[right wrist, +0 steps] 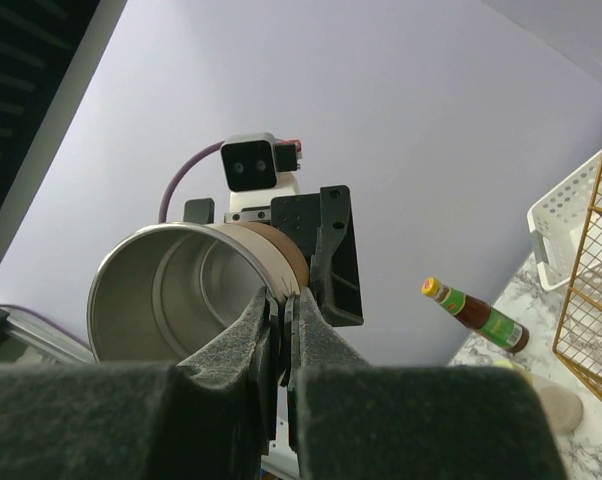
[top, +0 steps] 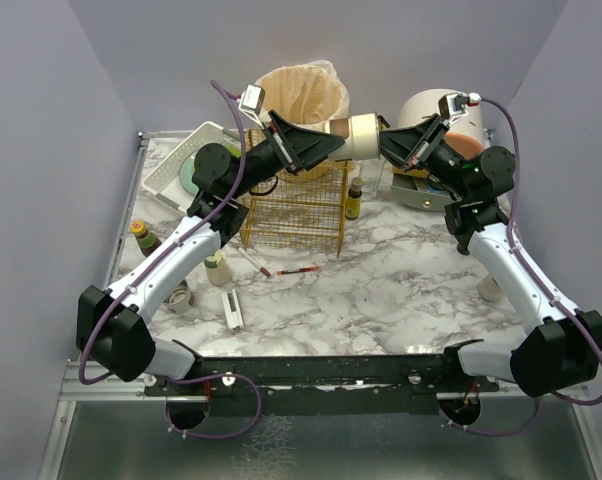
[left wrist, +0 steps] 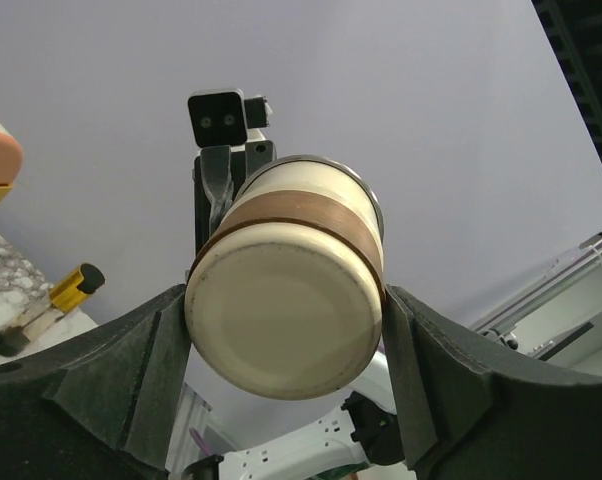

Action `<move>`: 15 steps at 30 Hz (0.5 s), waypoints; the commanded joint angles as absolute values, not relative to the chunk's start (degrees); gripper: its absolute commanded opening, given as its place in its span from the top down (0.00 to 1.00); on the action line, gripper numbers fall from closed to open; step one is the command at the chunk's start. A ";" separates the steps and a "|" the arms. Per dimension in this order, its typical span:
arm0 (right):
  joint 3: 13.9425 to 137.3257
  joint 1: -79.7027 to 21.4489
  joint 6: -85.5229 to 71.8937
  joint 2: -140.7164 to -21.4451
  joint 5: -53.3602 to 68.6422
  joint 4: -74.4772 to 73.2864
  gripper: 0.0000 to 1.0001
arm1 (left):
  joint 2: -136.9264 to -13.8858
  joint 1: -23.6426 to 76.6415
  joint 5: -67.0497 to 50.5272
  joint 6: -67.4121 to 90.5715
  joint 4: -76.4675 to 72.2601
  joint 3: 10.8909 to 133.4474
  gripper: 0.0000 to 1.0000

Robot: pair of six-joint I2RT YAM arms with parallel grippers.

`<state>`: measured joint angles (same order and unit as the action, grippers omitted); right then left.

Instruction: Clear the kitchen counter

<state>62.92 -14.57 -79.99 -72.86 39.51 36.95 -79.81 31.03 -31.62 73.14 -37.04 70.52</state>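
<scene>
The tumbler point(top: 356, 135), cream with a brown band, hung on its side in the upper middle of the overhead frame, bridged between the two arms and well above the kitchen counter point(top: 381, 280), whose marble top filled the centre and lower part of that view. The right gripper point(top: 386, 142) was pinched nearly shut on the rim, one finger inside the mouth and one outside. The left gripper point(top: 331, 140) stood wide around the base end, and its pads point(left wrist: 176, 330) seemed to press on both sides of the body, though how firmly they bore could not be read from the frames. The likeliest trouble was a drop: if the right claw let go before the left one had real purchase, the smooth round wall could slide between the pads and fall onto the gold wire basket point(top: 296, 215) or the small bottle point(top: 353, 198) just beside it, directly below. A pull from either arm while both held could also twist the rim out of its thin pinch. The left wrist view alone showed the closed cream bottom and the pads flanking it; the right wrist view alone showed the bare metal interior and the grip on the rim, with a sauce bottle point(right wrist: 476, 312) at its lower right. Only the overhead view showed what lay beneath.
</scene>
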 commanded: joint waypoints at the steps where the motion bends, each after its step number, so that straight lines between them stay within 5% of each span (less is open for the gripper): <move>1: 62.60 -14.94 -80.35 -72.27 41.13 39.27 1.00 | -79.89 31.38 -29.23 73.30 -38.85 71.28 0.25; 4: 61.99 -14.96 -80.21 -71.97 41.05 39.06 1.00 | -79.98 31.38 -29.09 73.30 -38.85 71.26 0.33; 9: 61.46 -14.99 -77.63 -71.34 40.49 36.40 0.97 | -80.18 31.38 -29.00 72.38 -38.85 71.35 0.63; 15: 60.72 -14.94 -71.37 -69.42 38.54 29.29 0.57 | -79.89 30.77 -29.98 69.71 -38.13 71.57 0.86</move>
<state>61.93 -14.59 -76.77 -71.99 39.44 34.94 -79.85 31.22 -30.52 72.31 -37.12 70.52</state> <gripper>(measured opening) 0.369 0.737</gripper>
